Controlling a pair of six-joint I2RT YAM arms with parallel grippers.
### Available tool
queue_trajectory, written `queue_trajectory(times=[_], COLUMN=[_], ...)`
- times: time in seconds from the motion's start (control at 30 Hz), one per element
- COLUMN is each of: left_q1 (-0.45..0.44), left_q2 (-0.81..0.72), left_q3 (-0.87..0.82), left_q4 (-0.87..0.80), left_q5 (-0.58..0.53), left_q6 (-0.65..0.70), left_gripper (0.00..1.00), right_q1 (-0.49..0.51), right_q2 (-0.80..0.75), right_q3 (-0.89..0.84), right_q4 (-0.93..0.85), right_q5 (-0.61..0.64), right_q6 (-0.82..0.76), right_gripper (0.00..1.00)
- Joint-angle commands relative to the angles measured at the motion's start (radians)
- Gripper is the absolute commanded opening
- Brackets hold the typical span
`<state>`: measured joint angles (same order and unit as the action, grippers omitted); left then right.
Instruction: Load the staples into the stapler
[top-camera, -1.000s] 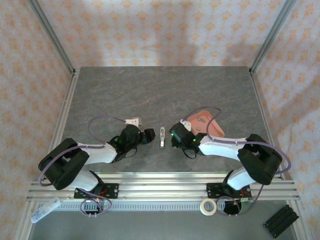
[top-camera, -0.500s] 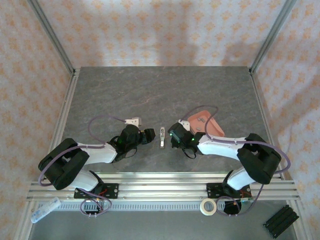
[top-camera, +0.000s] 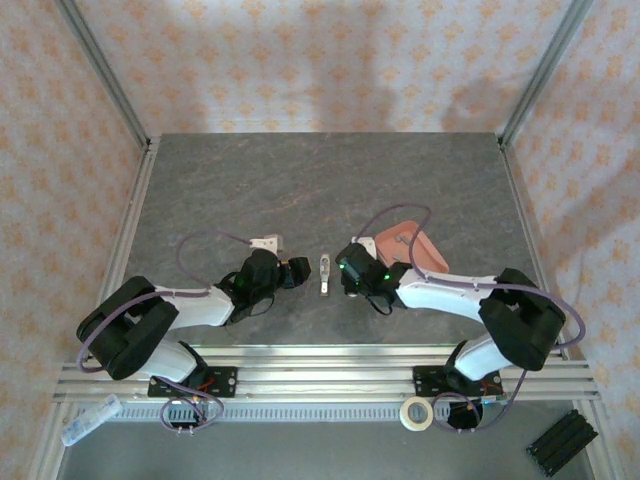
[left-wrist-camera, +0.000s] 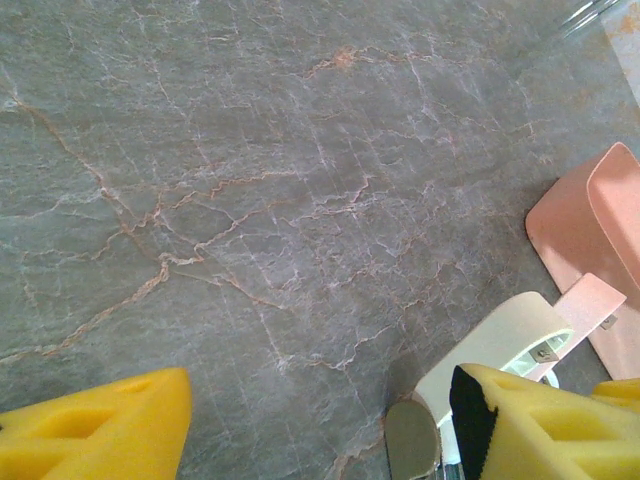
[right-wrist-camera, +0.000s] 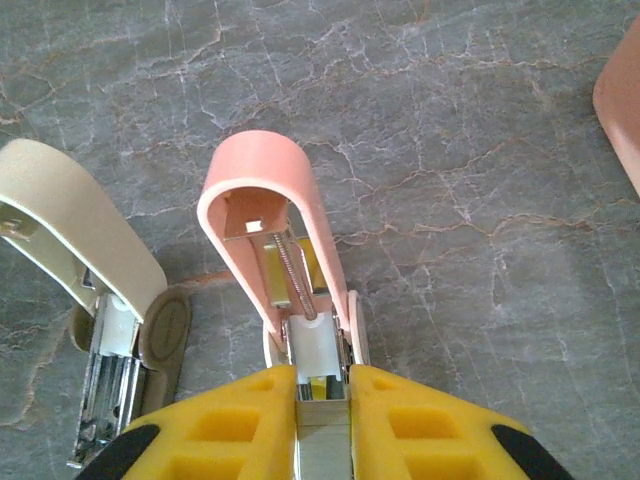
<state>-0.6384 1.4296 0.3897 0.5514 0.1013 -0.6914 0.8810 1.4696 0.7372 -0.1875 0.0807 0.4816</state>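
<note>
A pink mini stapler (right-wrist-camera: 275, 225) lies open on the table, its lid swung up with the spring and white pusher exposed. My right gripper (right-wrist-camera: 322, 385) is shut on a silvery strip of staples (right-wrist-camera: 322, 445), whose front end sits at the rear of the pink stapler's channel. A cream mini stapler (right-wrist-camera: 75, 235), also open, lies just to its left and appears between the arms (top-camera: 325, 274). My left gripper (left-wrist-camera: 320, 425) is open over bare table, its right finger (left-wrist-camera: 540, 425) beside the cream stapler (left-wrist-camera: 490, 350). From above, the grippers face each other, left (top-camera: 299, 271) and right (top-camera: 347, 272).
A salmon-pink tray (top-camera: 407, 246) lies behind the right gripper, also seen past the cream stapler (left-wrist-camera: 585, 220). A tape roll (top-camera: 417, 412), a black block (top-camera: 560, 441) and a clear packet (top-camera: 88, 420) rest on the near shelf, off the grey table (top-camera: 330, 180).
My right gripper has turned slightly, still shut on the staples. The left arm has not moved.
</note>
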Motion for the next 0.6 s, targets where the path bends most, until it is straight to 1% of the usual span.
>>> queue_trajectory(times=[0.0, 0.57], left_q1=[0.011, 0.012], left_q2=[0.005, -0.007], left_q3=[-0.002, -0.005], left_q4=[0.025, 0.010], left_q5=[0.005, 0.001], left_q6=[-0.008, -0.007], left_gripper=[0.69, 0.69], right_q1=[0.005, 0.006], right_q2=[0.026, 0.076], right_q3=[0.033, 0.044], right_q4=[-0.014, -0.022], right_q5=[0.011, 0.007], right_q6=[-0.040, -0.064], right_gripper=[0.20, 0.20])
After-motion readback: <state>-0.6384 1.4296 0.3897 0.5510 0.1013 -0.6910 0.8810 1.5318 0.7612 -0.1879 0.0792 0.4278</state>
